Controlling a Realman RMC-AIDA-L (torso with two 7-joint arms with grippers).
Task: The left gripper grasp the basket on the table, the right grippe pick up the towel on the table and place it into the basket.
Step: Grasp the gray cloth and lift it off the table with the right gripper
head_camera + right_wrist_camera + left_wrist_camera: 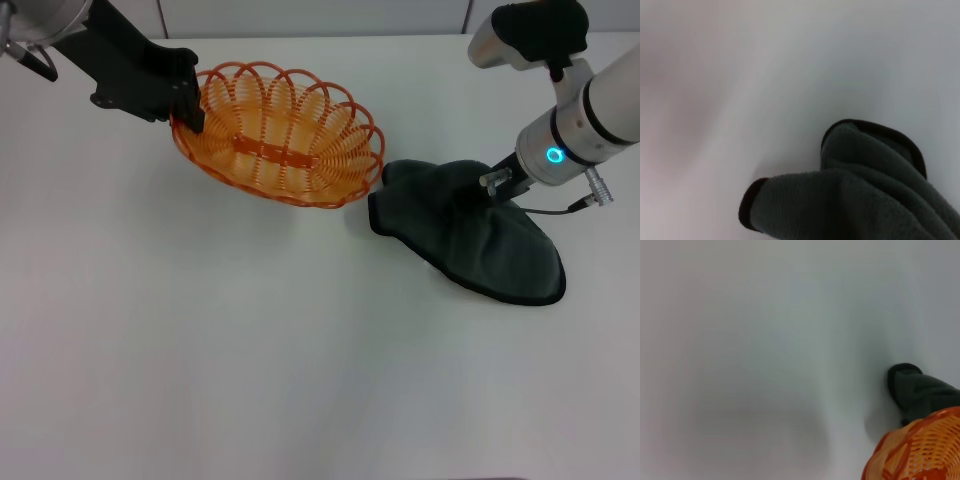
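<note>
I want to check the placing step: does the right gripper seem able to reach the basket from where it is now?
Probably yes. The right gripper is down on the towel, which lies beside the basket; the left gripper holds only the far rim.

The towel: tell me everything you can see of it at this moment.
The towel is a dark grey-green fleecy cloth with black stitched edging, lying crumpled on the white table just right of the orange basket, its near corner close to the rim. The right claw presses into its middle, bunching it. No tag shows. None of it is in the basket yet.
</note>
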